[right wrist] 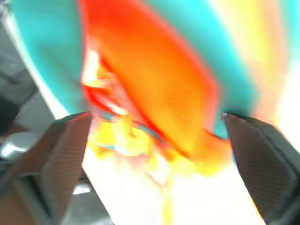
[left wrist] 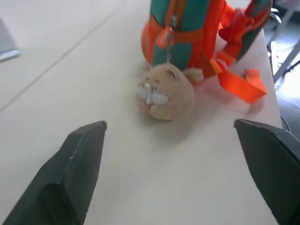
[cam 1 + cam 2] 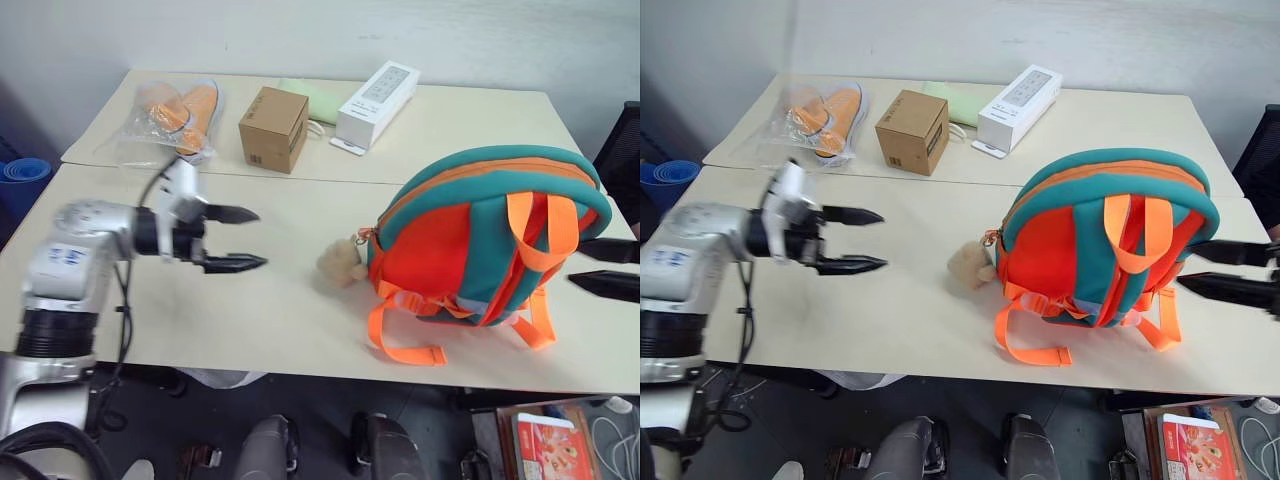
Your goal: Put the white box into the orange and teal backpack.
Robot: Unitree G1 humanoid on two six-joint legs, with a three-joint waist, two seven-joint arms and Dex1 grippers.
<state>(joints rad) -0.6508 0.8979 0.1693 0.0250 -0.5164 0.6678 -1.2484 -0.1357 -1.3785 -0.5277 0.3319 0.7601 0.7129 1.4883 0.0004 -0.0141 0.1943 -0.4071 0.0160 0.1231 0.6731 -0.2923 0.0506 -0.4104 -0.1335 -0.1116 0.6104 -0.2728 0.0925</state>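
Orange and teal backpack (image 3: 470, 235) stands between my 2 grippers, left (image 3: 240, 240) at 9 o'clock, right (image 3: 600, 268) at 3, jaws released.

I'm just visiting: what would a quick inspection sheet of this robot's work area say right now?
Surface: pale table, seam between two tops.
Job's things: orange and teal backpack upright, plush toy beside it; flat white box not seen.
Clutter: brown cardboard box, long white box, bagged orange shoes, green sheet.
Grippers: left gripper open, empty; right gripper open, empty, beside backpack.
Cables: black cable on left arm.
Surroundings: blue roll, red package below.
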